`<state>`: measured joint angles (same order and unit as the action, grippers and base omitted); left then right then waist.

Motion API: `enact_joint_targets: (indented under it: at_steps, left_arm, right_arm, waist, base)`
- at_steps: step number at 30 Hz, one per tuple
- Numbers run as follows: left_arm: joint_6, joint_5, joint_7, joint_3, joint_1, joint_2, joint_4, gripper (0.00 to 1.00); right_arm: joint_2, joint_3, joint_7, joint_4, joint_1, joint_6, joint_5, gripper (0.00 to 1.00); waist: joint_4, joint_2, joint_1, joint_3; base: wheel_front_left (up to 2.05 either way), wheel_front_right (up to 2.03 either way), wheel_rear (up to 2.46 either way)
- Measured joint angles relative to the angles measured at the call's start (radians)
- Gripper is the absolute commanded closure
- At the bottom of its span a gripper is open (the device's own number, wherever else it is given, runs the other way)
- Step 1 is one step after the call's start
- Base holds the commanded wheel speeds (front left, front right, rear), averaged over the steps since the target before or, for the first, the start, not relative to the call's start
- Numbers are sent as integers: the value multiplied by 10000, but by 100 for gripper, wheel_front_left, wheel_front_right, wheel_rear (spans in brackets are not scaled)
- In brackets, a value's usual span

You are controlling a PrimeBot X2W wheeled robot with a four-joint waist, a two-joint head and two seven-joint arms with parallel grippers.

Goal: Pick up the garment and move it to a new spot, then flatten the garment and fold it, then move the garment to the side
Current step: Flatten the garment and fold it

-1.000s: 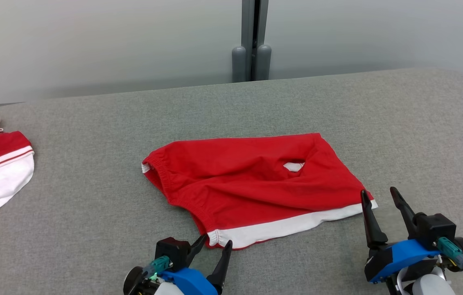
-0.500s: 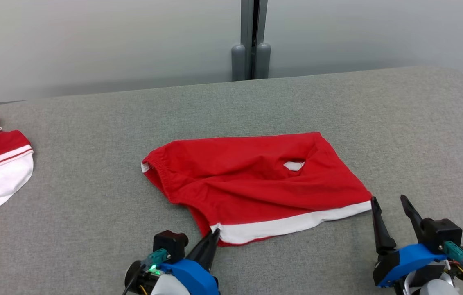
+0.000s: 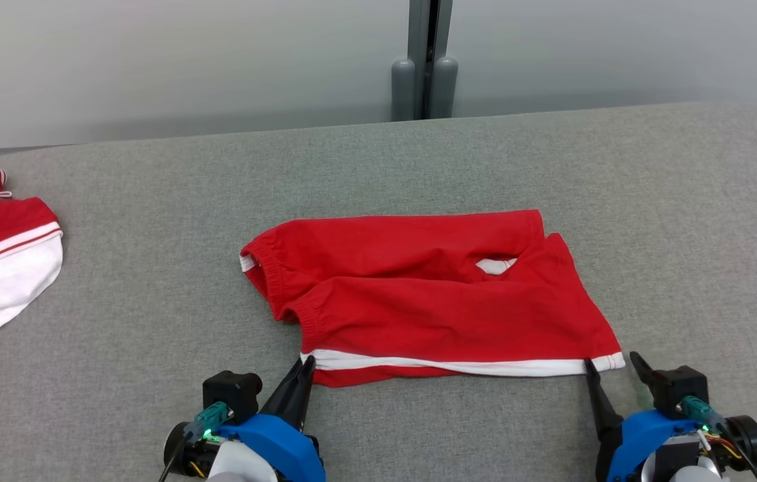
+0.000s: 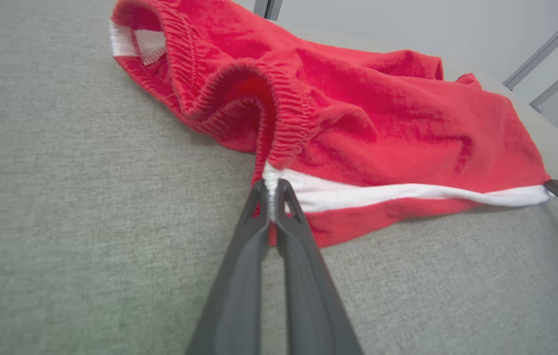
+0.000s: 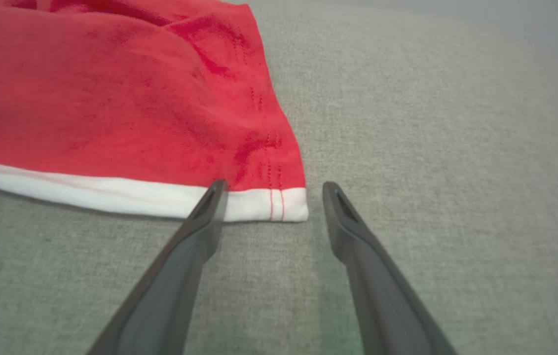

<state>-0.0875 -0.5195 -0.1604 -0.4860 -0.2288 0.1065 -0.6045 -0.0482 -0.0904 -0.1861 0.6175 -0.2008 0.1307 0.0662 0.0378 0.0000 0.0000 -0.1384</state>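
Red garment is lying centred on the grey bench, long axis running left-right | my left pincer is clamping the white hem at its near-left corner | my right pincer is gaping, straddling the near-right corner, cloth lying just ahead between its fingers | I am judging the right arm needs only to close.

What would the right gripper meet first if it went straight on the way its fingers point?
Most likely the red shorts: their white-hemmed corner lies just ahead, between the right gripper's open fingers, though their height above it is unclear.
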Motion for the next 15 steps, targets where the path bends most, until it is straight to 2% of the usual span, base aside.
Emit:
enact_joint_targets:
  at_steps: [4, 6, 7, 9, 10, 12, 15]
  left_arm:
    - [31, -15, 0, -12, 1, 21, 48, 100]
    - [58, -52, -13, -12, 1, 27, 79, 100]
    - [75, -71, -29, -10, 1, 36, 94, 100]
    - [79, -75, -61, -10, 1, 58, 128, 100]
    - [90, -77, -79, -10, 1, 77, 155, 100]
    - [102, -82, -92, -13, 0, 88, 190, 100]
    - [107, -82, -190, -17, -7, 128, 295, 100]
  right_arm:
    - [-4, 138, 123, 493, -161, 0, 165, 0]
    - [-6, 205, 173, 671, -312, 0, 115, 37]
    - [-8, 221, 167, 748, -381, 0, 98, 51]
    - [-8, 272, 174, 930, -506, 0, -63, 62]
    - [-8, 336, 268, 1127, -656, 2, -165, 77]
    - [-6, 399, 311, 1256, -789, 2, -412, 100]
    - [2, 433, 215, 1248, -842, 4, -794, 100]
  waist:
    - [-64, 0, 0, -65]
    - [-72, 0, 0, -99]
    - [-68, 0, 0, -111]
    - [-62, 0, 0, -136]
    - [-57, 0, 0, -156]
    - [-56, 0, 0, -169]
    - [-49, 0, 0, -171]
  base:
    - [0, 0, 0]
    - [0, 0, 0]
    - [0, 0, 0]
    - [0, 0, 0]
    - [0, 0, 0]
    - [0, 0, 0]
    - [0, 0, 0]
